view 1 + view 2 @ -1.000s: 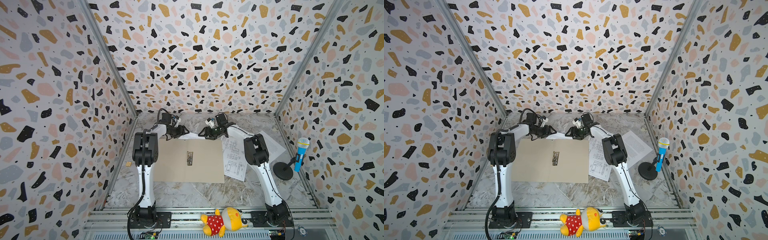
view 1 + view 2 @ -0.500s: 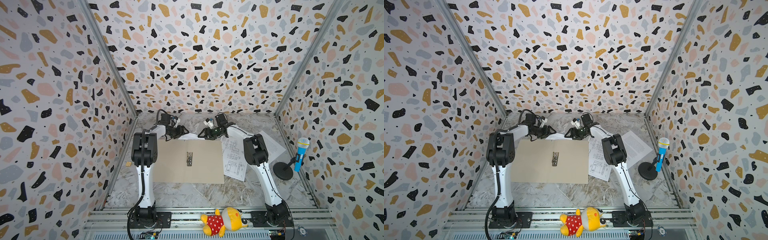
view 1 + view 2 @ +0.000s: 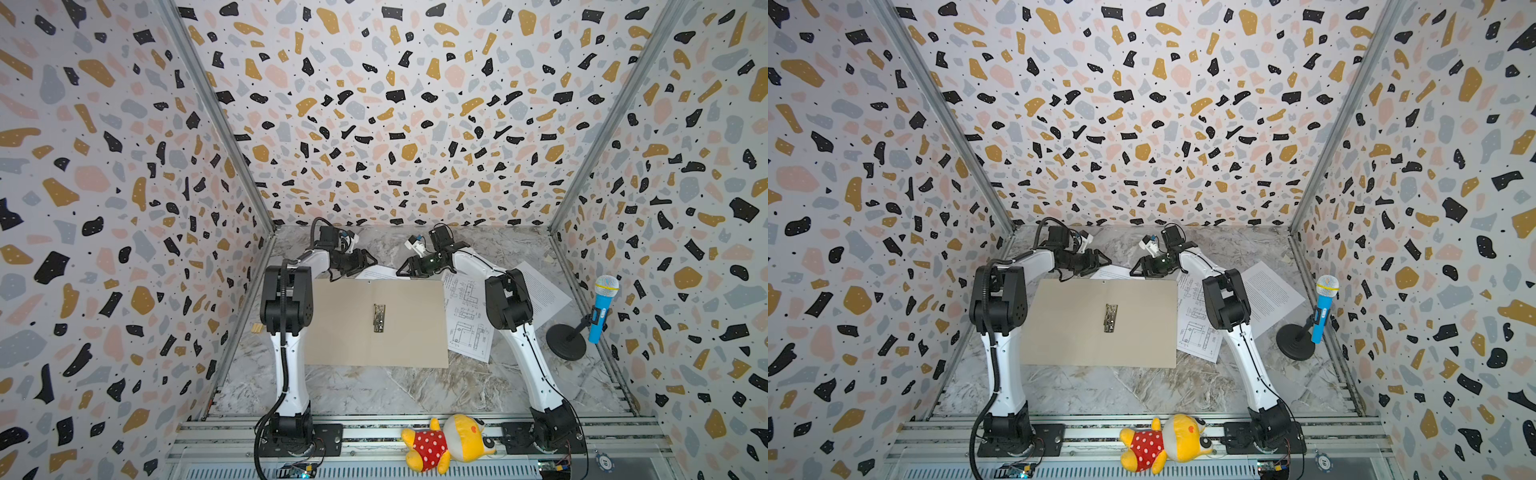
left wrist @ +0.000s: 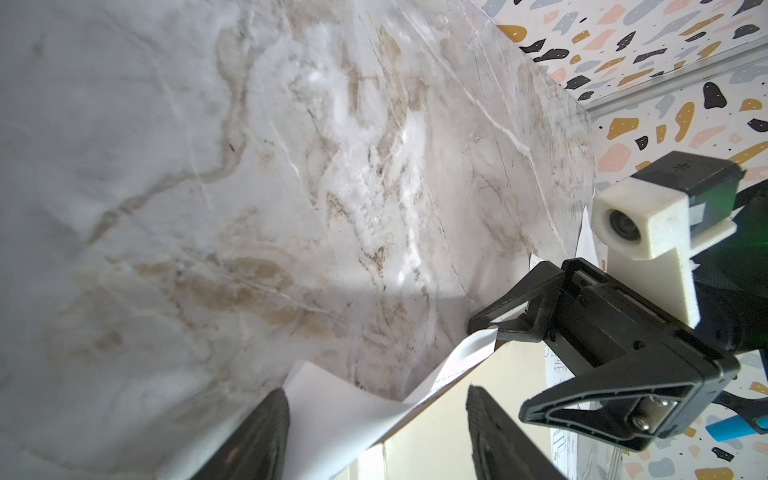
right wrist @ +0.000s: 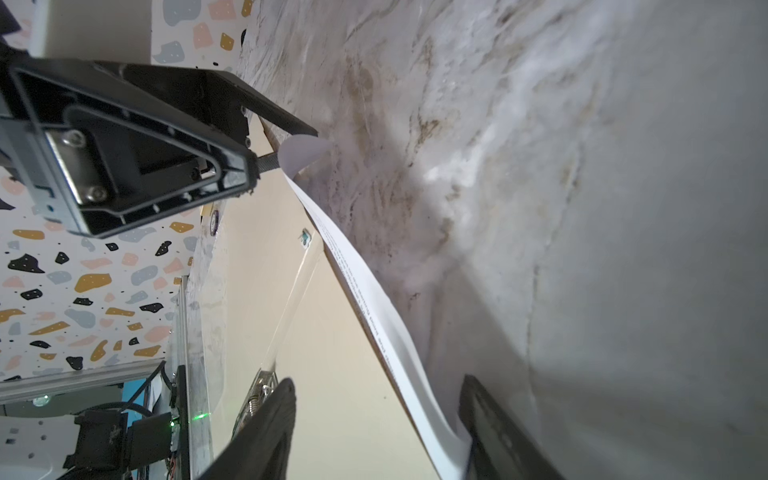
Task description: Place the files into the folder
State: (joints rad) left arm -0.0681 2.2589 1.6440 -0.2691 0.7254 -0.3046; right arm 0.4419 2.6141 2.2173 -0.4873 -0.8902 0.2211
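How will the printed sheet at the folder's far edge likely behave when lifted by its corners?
Probably floppy: the sheet bows and curls between the left tool and right tool. Likely light: it looks thin, with one corner curled upward. It could slip, since both tools' jaws look open.

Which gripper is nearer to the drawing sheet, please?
Right. The right gripper sits by the far end of the drawing sheet; the left gripper is farther, at the far edge of the folder.

Both arms same build: left arm and right arm have white tapered links, black boxy joints. Black cable loops up the left one. Fingers black triangular frames, silver screws. White camera block, black back.
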